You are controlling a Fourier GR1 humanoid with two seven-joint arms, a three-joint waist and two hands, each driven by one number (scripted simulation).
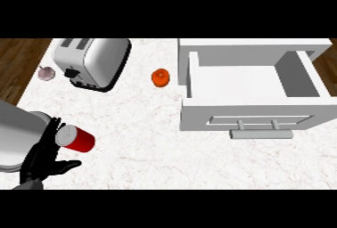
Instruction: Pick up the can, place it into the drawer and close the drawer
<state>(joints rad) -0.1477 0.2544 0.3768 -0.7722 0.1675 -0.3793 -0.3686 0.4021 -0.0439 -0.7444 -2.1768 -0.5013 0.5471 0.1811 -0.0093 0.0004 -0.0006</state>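
Observation:
A red can (77,139) with a silver end stands upright on the white counter at the lower left. My left hand (41,156) is right beside it. The fingers (50,133) stand straight along the can's silver end, and the thumb (66,167) sticks out below the can; nothing is curled round it. The white drawer (192,75) stands pulled open at the upper right with a bare inside, its front panel and bar handle (260,133) facing me. My right hand does not show.
A silver toaster (92,60) stands at the upper left with a small pale purple bulb (47,73) beside it. An orange round object (161,77) lies just left of the drawer. Wooden floor shows past the counter's left edge.

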